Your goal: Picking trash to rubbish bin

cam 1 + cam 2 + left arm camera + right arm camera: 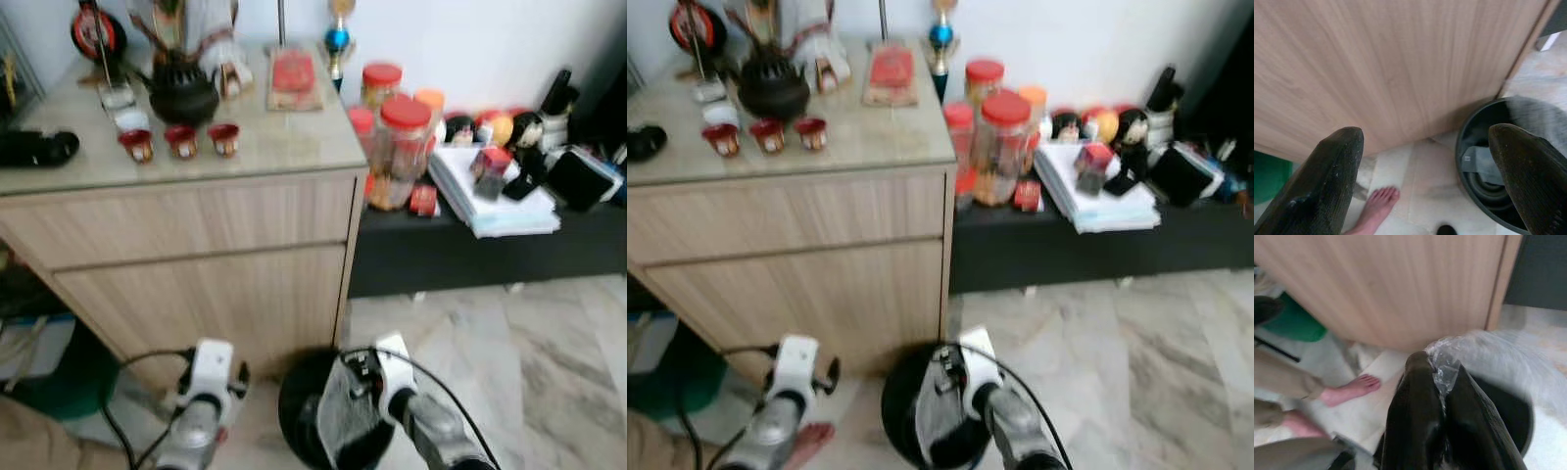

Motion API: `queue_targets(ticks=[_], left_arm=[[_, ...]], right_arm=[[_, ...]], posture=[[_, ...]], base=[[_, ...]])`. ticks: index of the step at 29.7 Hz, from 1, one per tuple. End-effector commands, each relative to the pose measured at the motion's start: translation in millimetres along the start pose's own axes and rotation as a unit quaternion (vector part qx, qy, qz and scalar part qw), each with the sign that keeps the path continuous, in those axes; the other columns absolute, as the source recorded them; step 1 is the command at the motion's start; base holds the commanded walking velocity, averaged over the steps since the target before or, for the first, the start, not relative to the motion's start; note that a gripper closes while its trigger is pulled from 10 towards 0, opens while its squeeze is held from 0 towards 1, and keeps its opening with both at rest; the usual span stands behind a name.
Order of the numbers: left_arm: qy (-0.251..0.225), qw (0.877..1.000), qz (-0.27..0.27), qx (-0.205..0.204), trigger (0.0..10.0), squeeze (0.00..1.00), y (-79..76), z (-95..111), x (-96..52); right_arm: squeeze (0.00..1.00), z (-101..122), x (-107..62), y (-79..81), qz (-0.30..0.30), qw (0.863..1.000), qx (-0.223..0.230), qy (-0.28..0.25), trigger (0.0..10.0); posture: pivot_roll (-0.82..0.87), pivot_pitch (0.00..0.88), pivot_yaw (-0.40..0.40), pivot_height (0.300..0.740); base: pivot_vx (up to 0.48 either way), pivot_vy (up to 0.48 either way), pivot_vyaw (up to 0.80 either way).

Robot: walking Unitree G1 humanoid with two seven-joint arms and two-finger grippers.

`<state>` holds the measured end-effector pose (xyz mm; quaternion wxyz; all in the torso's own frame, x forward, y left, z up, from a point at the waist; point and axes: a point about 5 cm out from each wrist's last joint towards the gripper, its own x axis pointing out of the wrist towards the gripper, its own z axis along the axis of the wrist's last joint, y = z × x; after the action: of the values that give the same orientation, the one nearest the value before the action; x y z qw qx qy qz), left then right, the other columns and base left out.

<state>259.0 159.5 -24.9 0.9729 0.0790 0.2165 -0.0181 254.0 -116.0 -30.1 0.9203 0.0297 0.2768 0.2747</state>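
The right gripper (1442, 382) is clenched on a crumpled clear plastic wrapper (1484, 357), held directly over the black rubbish bin (299, 416) at the bottom centre of the frame, so the bin's mouth lies straight below the trash. The left gripper (1425, 152) is spread wide and empty, beside the bin near the wooden cabinet (196, 264); a person's bare foot (1378, 205) is seen on the floor.

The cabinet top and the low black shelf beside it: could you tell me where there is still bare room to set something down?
The cabinet top is bare in front of the three red cups and toward its right corner. Its back edge is crowded by the black teapot and ornaments. The black shelf is packed with jars and papers.
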Motion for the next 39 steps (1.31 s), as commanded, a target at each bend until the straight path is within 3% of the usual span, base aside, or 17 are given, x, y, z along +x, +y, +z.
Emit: queue_targets(ticks=[1,10,17,27,39], left_arm=[[0.003,1.0,-0.003,0.014,10.0,0.0,3.2,-3,-1.7],[0.003,1.0,0.001,0.013,10.0,0.0,6.2,-3,-1.4],[-0.003,1.0,-0.001,0.012,10.0,0.0,4.4,-1,-0.9],[0.001,1.0,-0.001,0.009,10.0,0.0,1.0,-3,-2.0],[-0.001,1.0,0.003,-0.002,10.0,0.0,-4.6,-5,-3.7]], right_arm=[[0.0,2,1.7,3.1,0.018,1.0,0.004,-0.002,10.0],[0.0,31,14.7,19.5,0.09,0.995,-0.009,-0.048,10.0],[0.0,48,17.9,23.6,0.128,0.989,-0.017,-0.078,10.0],[0.0,59,21.5,21.9,0.087,0.991,-0.026,-0.099,10.0],[0.0,56,27.3,22.2,0.015,0.996,-0.048,-0.073,10.0]], posture=[[0.06,0.082,-0.034,0.74],[0.06,0.079,-0.039,0.74],[0.05,0.067,-0.04,0.74],[0.05,0.06,-0.05,0.74],[0.08,0.114,-0.082,0.74]], base=[[0.0,0.0,0.0],[0.0,0.0,0.0],[0.0,0.0,0.0],[0.0,0.0,0.0],[0.0,0.0,0.0]])
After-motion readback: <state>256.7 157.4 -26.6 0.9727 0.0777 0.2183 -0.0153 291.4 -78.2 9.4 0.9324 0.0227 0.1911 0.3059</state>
